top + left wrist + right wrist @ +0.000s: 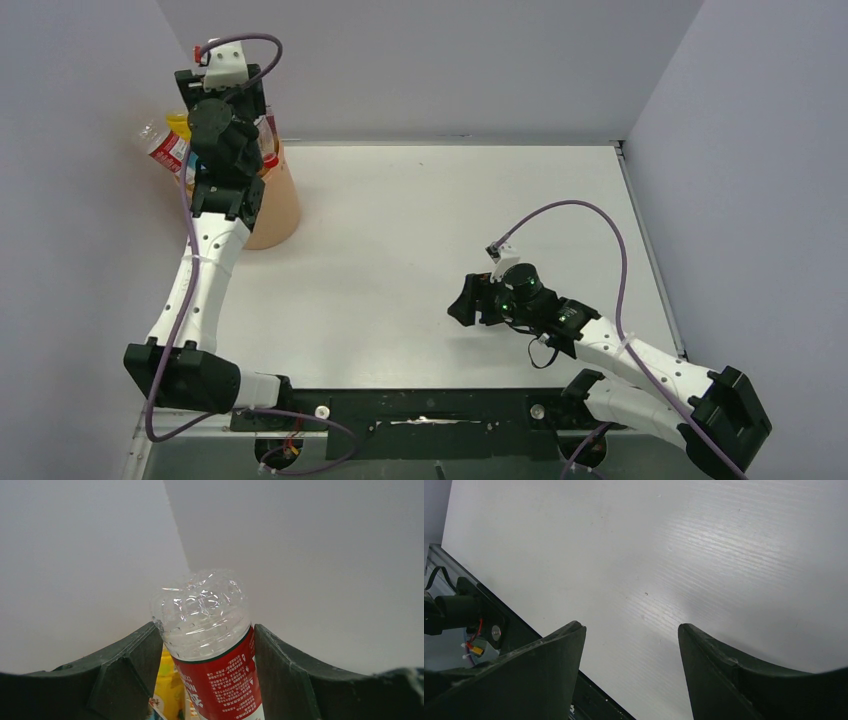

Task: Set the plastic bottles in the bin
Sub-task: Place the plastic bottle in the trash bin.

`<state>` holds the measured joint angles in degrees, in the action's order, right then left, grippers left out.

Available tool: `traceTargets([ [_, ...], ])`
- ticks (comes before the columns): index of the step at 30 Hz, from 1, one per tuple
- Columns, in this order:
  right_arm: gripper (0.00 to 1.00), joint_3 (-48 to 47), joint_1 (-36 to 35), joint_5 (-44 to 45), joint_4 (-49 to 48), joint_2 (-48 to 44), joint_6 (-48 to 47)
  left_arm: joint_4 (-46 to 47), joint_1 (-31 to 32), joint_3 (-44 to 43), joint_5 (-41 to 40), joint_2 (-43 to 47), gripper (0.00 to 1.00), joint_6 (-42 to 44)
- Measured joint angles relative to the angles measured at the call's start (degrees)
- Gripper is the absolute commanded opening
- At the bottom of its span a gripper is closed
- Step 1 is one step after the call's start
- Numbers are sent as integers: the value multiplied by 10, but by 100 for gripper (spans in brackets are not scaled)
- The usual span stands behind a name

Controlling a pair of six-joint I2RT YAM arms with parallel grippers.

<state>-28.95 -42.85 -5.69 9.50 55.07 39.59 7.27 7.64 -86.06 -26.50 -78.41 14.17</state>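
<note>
Red-labelled clear bottle (202,612) is pinched between the two fingers of the left hand (206,630). Both pads bear on its sides at the top of the label, and the ribbed clear base points away from the wrist toward the wall corner (172,525). The cap end runs below the frame and is not visible.

Step in hand, judged: drop-off. The overhead view puts the left hand (228,120) over the mouth of the peach-orange bin (282,205), which stands at the far left of the bench (430,210). A yellow label (170,680) shows just beneath the held bottle, beside the left finger; I judge it to be a bottle lying in the bin. Two more poke out past the bin's far-left rim: a leaning red-labelled bottle (165,150) and a yellow bottle (179,124).

Next move, judged: spread the fingers so the bottle drops cap-first. The bin looks heaped to the rim, so the release should be centred over the mouth, or the bottle may ride on the others and roll off. Whether it touches those below, I cannot tell.

Right hand (631,630): fingers spread with nothing between them, low over bare bench, well apart from the bin
</note>
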Motion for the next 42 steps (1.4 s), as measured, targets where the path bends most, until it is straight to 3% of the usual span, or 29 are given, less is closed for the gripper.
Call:
traceTargets([
  [8, 70, 4, 0, -6, -1, 0, 2, 112, -50, 63, -7, 0, 46, 25],
  [22, 69, 19, 0, -10, -5, -4, 14, 233, -52, 196, 15, 8, 45, 30],
  [35, 70, 25, 0, -9, -4, -27, 15, 244, -54, 243, 15, 29, 45, 12],
  [42, 70, 26, 0, -9, -4, -31, 15, 229, -55, 244, 15, 42, 53, -4],
])
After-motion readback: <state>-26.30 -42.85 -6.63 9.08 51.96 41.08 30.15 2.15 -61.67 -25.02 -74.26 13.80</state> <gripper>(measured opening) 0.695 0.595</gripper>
